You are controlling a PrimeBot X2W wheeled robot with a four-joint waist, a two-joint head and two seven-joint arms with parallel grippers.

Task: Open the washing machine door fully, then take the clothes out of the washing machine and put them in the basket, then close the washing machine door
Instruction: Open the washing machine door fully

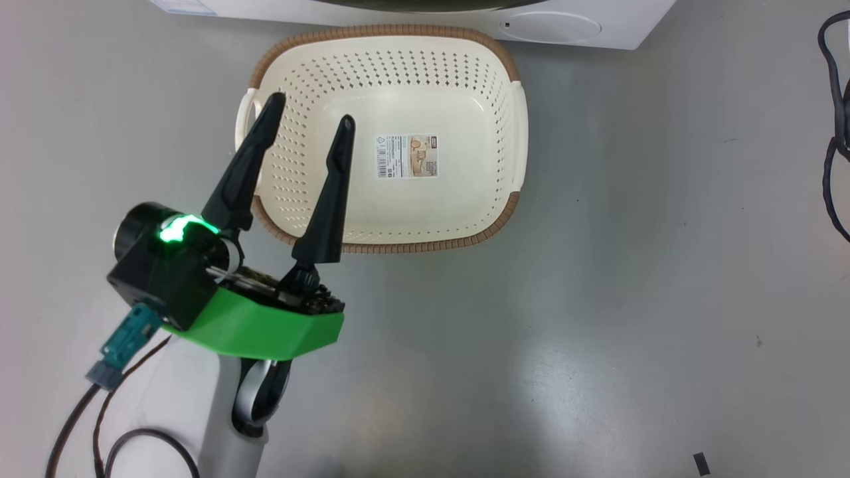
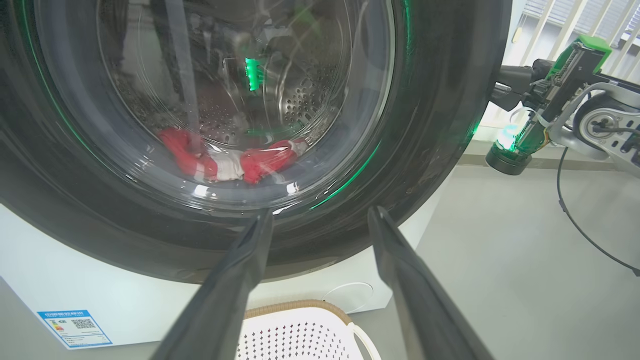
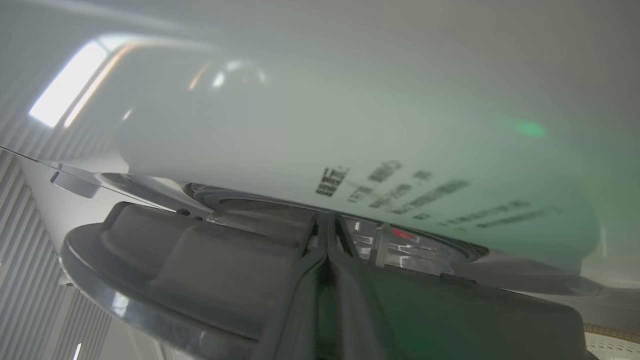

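The washing machine door [image 2: 440, 125] has a glossy black rim and a glass window, and it fills the left wrist view. Behind the glass, red and white clothes [image 2: 225, 160] lie at the bottom of the steel drum. My left gripper [image 1: 311, 111] hangs open and empty above the left part of the basket [image 1: 425, 247], its fingers pointing at the door's lower rim [image 2: 321, 212]. My right gripper [image 2: 502, 87] is at the door's right edge. Its fingers are shut together [image 3: 327, 217], their tips in the gap between the door's grey inner side [image 3: 200, 260] and the washing machine's white front [image 3: 350, 140].
The basket [image 2: 295, 330] stands on the grey floor right in front of the washing machine [image 1: 564, 26]. Black cables [image 1: 833, 133] hang at the right edge. A blue label [image 2: 75, 327] is stuck low on the machine's front. Open floor lies to the right of the basket.
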